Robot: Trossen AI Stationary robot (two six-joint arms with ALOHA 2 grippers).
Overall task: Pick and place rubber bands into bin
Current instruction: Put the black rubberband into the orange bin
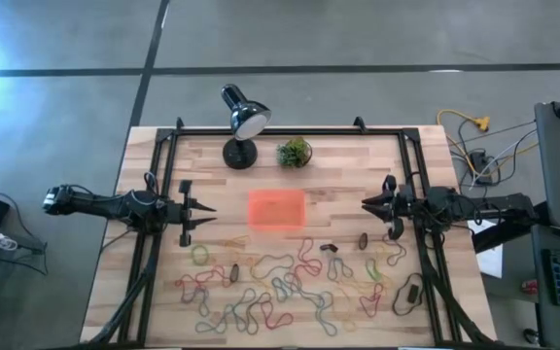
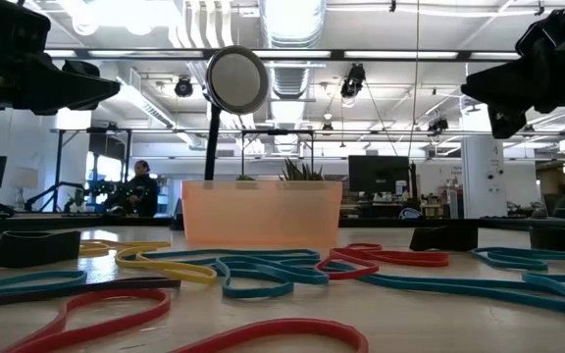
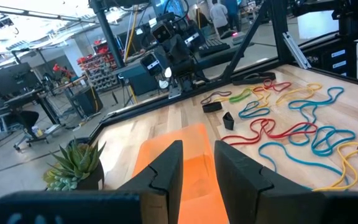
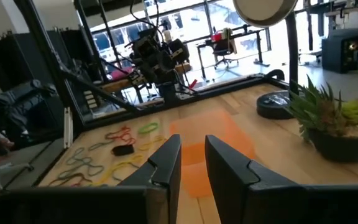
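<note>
Orange-red and shallow, the small rectangular plastic bin (image 1: 277, 210) sits mid-table between our two dark arms, with the thin coloured rubber bands (image 1: 290, 287) strewn loose across the near half of the wooden table (image 1: 348, 170). Our left gripper (image 1: 205, 209) reaches in level from the left edge and our right gripper (image 1: 366, 204) from the right. Both are raised, fingers slightly parted, holding nothing.

Open lab: ceiling ducts (image 2: 292, 20), workstations (image 2: 381, 176)
</note>
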